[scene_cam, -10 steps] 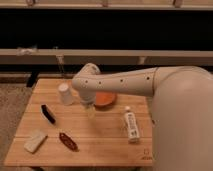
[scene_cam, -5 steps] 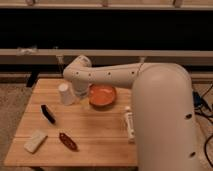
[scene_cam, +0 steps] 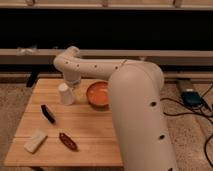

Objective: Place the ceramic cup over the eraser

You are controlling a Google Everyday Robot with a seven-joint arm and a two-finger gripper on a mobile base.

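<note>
Gripper [scene_cam: 75, 86] is held wide, nothing grasped, positioned just beside the cup [scene_cam: 65, 94], which stands on the table [scene_cam: 95, 131]. Eraser [scene_cam: 48, 114] lies apart, uncovered; pickup and placement are judged outstanding.

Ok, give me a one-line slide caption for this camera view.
Open gripper beside the ceramic cup; eraser lies apart on the table.

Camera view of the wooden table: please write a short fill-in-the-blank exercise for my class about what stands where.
The bowl beside the ceramic cup is ____ in colour. The eraser, lying nearer the camera than the cup, is ____ in colour. The gripper is high above the table between the bowl and the ____.
Missing words: orange; black; cup.
</note>
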